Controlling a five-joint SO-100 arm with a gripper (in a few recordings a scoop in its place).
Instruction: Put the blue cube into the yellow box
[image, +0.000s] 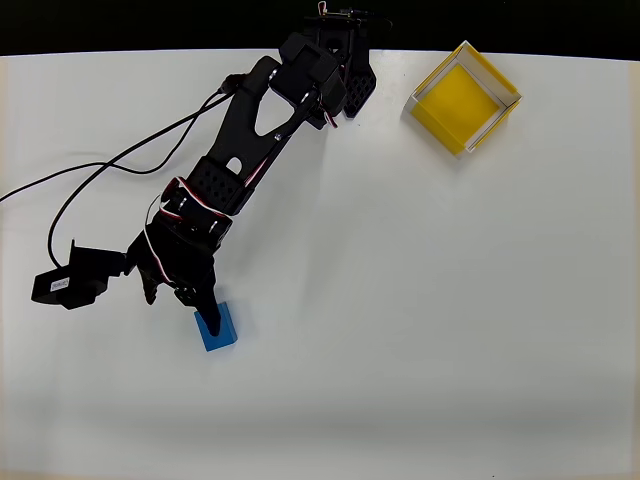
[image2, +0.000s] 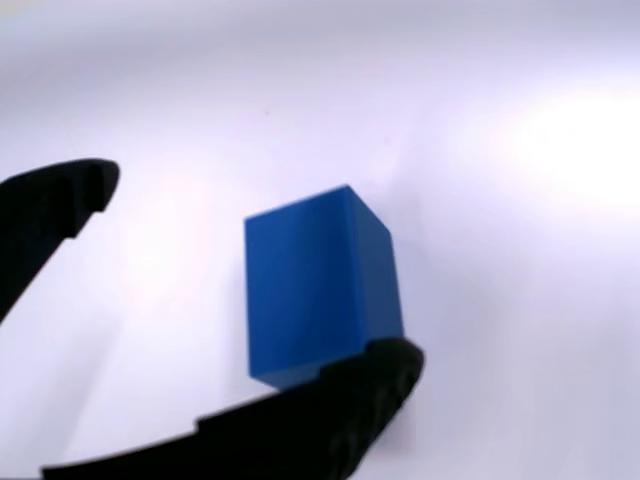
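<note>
Black and spread wide, the gripper (image: 185, 298) sits low at the left of the overhead view, at the end of the arm (image: 255, 130) that reaches down and leftward from its base at the top edge of the white table (image: 450, 330). Its jaws hold nothing: in the wrist view one finger (image2: 55, 205) stands off at the far left with bare table between it and the cube, while the other finger (image2: 330, 420) curves along the bottom of the picture and crosses in front of the cube's lower edge, whether touching it or not I cannot tell. From above, that lower finger's tip lies over the upper left part of the blue cube (image: 217, 327), which rests flat on the table just below and to the right of the gripper; in the wrist view the blue cube (image2: 320, 295) stands a little right of centre, between the two fingers but close to the lower one. Thin dark cables (image: 110, 165) trail from the arm toward the left edge. Well apart, at the top right of the overhead view, the yellow box (image: 466, 97) sits turned cornerwise on the table, its yellow floor open to view.
</note>
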